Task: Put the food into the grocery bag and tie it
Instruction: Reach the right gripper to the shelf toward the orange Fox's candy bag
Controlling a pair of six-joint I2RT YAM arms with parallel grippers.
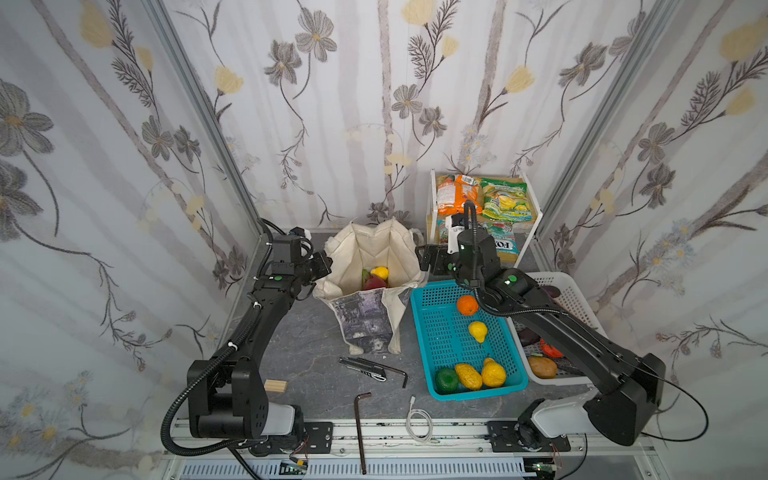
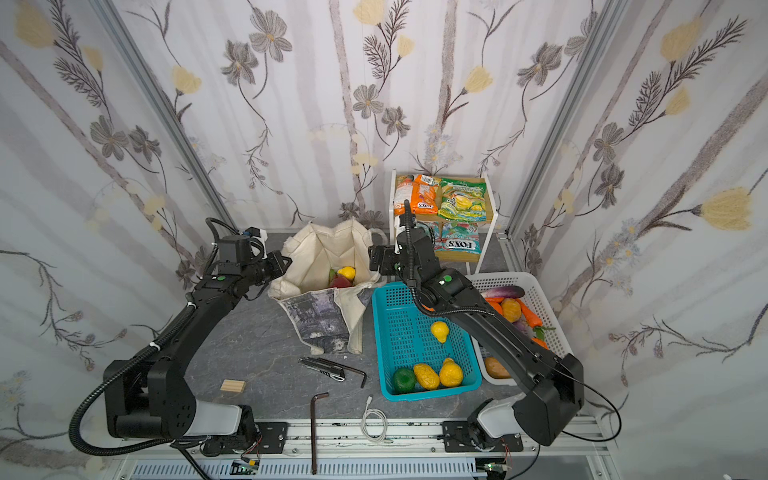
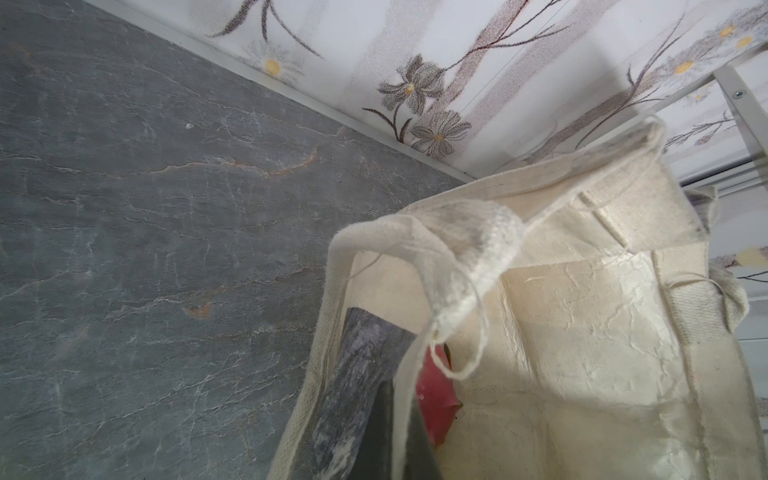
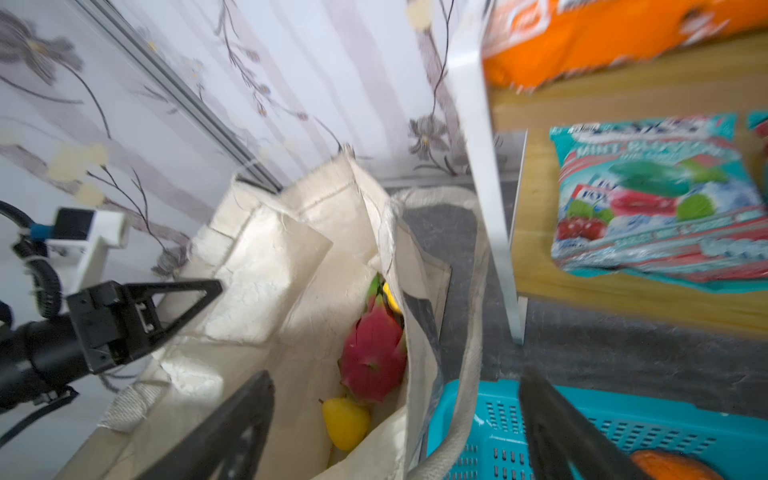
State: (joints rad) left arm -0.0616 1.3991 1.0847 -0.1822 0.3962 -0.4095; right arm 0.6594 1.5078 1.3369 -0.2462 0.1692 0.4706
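Note:
The cream grocery bag [image 1: 370,249] [image 2: 320,249] stands open at the back of the table. Inside lie a pink dragon fruit [image 4: 374,357] [image 1: 374,284] and a yellow lemon [image 4: 345,422] [image 1: 380,272]. My left gripper [image 1: 326,266] [image 2: 284,264] [image 3: 401,424] is shut on the bag's left rim [image 3: 457,249]. My right gripper [image 1: 422,259] [image 2: 374,259] [image 4: 397,374] hovers over the bag's right rim with its jaws wide open and nothing in them. More food fills the turquoise basket [image 1: 432,332]; orange [image 1: 457,193] and green [image 1: 505,201] snack packets lie on the shelf.
A white basket [image 1: 575,291] of vegetables sits under my right arm. A white-framed wooden shelf [image 1: 532,232] stands behind the baskets. A utility knife [image 1: 361,368], two hex keys [image 1: 360,432], a wooden block [image 1: 275,385] and a white cable [image 1: 417,424] lie near the front.

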